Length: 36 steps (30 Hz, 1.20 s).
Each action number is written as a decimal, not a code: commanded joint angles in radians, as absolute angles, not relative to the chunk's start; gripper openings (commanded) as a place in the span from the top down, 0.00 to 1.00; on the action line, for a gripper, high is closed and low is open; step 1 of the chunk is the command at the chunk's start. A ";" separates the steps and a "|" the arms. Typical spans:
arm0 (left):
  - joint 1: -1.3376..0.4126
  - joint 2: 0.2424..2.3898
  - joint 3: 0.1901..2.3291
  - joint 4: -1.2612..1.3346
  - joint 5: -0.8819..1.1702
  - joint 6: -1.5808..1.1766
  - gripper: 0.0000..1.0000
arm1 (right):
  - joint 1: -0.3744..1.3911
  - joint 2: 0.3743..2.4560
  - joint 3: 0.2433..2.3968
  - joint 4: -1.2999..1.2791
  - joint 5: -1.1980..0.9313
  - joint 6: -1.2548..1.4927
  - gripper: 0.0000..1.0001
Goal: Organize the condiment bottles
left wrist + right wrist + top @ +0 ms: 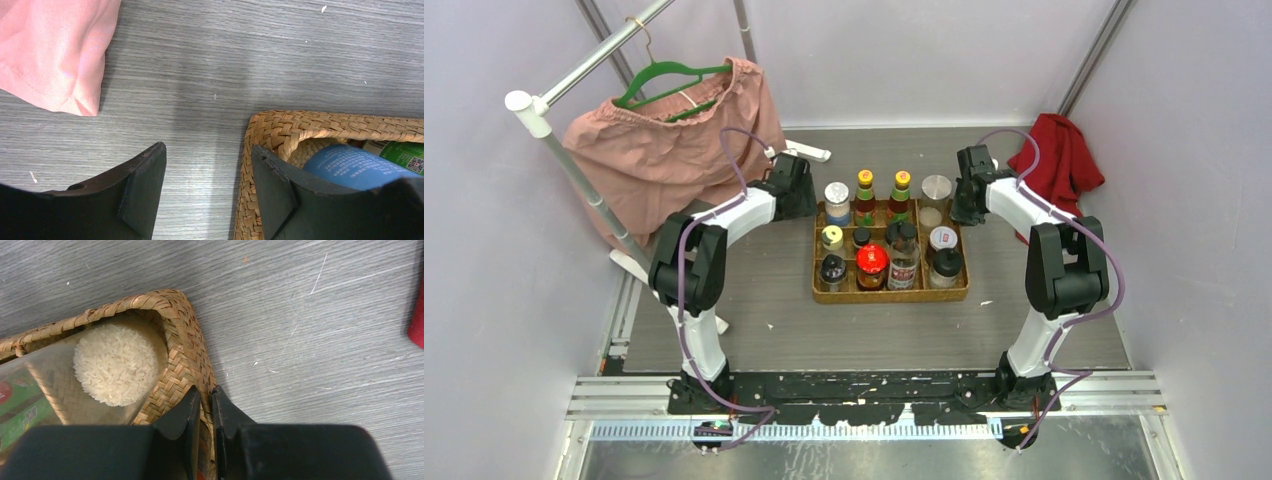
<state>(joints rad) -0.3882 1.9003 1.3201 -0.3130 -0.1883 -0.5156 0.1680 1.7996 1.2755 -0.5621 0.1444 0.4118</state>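
Note:
Several condiment bottles stand in a tan woven divided tray (890, 296): two yellow-capped sauce bottles (865, 195), a white-lidded blue-label bottle (837, 203), a silver-lidded rice shaker (935, 198), a red-lidded jar (872, 264) and black-capped bottles (833, 270). My left gripper (809, 200) is open at the tray's far left corner. In the left wrist view it (207, 150) straddles the tray wall (310, 122), beside the blue-label bottle (350, 165). My right gripper (964, 212) is at the far right corner. In the right wrist view it (205, 390) is shut on the tray rim (180, 335), next to the rice shaker (115, 365).
A pink garment (664, 140) hangs on a green hanger from a white rack at the back left; its hem shows in the left wrist view (50, 50). A red cloth (1059, 160) lies at the back right. Walls enclose the grey table (874, 330).

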 commanded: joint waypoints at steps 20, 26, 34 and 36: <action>-0.386 1.678 1.369 -0.474 -0.271 -0.475 0.29 | 0.167 1.593 1.306 -0.602 0.254 0.440 0.19; -0.387 1.513 1.335 -0.555 -0.212 -0.451 0.30 | 0.167 1.401 1.284 -0.681 0.282 0.418 0.18; -0.473 1.218 1.316 -0.656 -0.059 -0.381 0.30 | 0.176 1.140 1.243 -0.828 0.119 0.404 0.18; -0.535 1.140 1.281 -0.657 -0.051 -0.360 0.29 | 0.178 1.088 1.221 -0.861 0.063 0.391 0.17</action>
